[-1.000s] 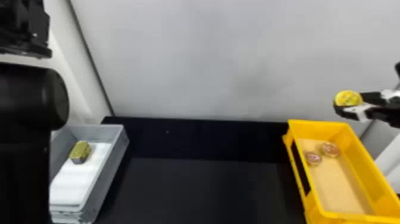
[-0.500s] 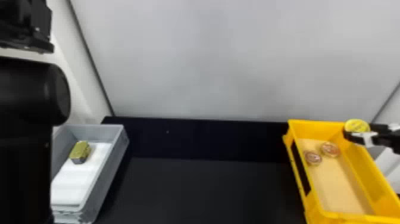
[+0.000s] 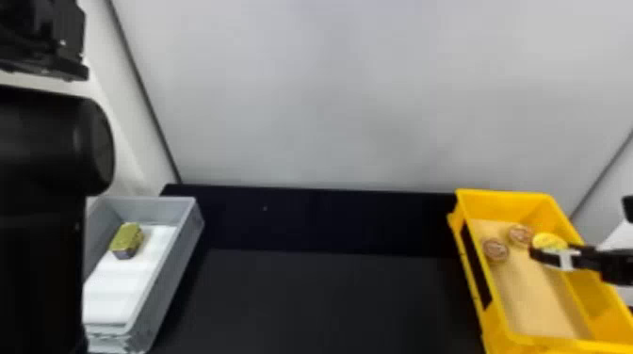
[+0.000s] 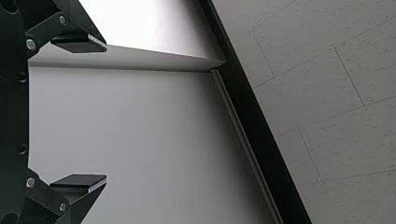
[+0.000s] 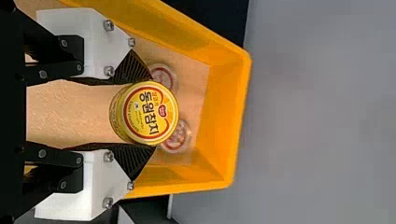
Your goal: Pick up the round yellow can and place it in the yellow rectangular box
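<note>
My right gripper (image 3: 555, 252) is inside the outline of the yellow rectangular box (image 3: 532, 341) in the head view, holding the round yellow can (image 3: 549, 240) at its fingertips. In the right wrist view the right gripper (image 5: 140, 114) has its two dark ridged fingers pressed on opposite sides of the yellow can (image 5: 150, 113), over the box floor (image 5: 70, 112). The left arm (image 3: 52, 146) is parked at the left edge of the head view; its gripper (image 4: 79, 114) stands open in the left wrist view, nothing between the fingers.
Two round reddish-lidded cans (image 3: 495, 250) (image 3: 520, 235) lie at the far end of the yellow box, close to the held can. A grey box (image 3: 165, 277) with a gold-green block (image 3: 127, 240) stands on the black table (image 3: 329, 301) at left. A grey wall (image 3: 353, 94) rises behind.
The right gripper has come down toward the yellow box with the yellow can in it, from above the box's far right corner. The left arm and the boxes have stayed put.
</note>
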Controlling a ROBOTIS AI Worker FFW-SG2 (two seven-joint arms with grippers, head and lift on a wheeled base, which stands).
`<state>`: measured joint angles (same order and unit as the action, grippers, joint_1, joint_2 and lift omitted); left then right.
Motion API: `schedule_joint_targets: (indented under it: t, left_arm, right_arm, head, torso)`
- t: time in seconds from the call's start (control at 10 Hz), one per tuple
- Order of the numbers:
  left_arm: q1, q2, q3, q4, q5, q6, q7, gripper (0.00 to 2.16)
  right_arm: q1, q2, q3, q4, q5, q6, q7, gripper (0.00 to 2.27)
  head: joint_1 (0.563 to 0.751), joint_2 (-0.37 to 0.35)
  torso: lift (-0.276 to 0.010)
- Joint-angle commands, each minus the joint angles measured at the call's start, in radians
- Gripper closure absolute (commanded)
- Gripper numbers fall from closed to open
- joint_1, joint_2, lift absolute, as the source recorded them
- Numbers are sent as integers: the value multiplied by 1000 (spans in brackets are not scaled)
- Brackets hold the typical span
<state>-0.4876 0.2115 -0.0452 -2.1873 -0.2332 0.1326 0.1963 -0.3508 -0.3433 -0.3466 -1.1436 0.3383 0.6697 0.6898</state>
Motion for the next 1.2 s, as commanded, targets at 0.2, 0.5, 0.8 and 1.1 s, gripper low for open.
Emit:
schedule_joint_targets:
  t: [0.2,0.5,0.8,1.1]
  left_arm:
    - [-2,-3,-1,0,0,-5,0,265]
    - [-3,-6,-2,0,0,-8,-1,266]
    - [-5,-9,-4,0,0,-11,-3,265]
    - [-5,-9,-4,0,0,-11,-5,265]
  right_arm:
    - [12,-5,-26,156,-76,30,-27,704]
    - [13,-13,-23,197,-114,39,-45,704]
    - [13,-16,-22,197,-123,36,-48,704]
    - [16,-16,-14,197,-133,36,-51,341]
  head:
    - [663,54]
    - [663,54]
    - [663,54]
    - [663,54]
  torso:
    - [-10]
    - [-10]
    - [-10]
    - [-10]
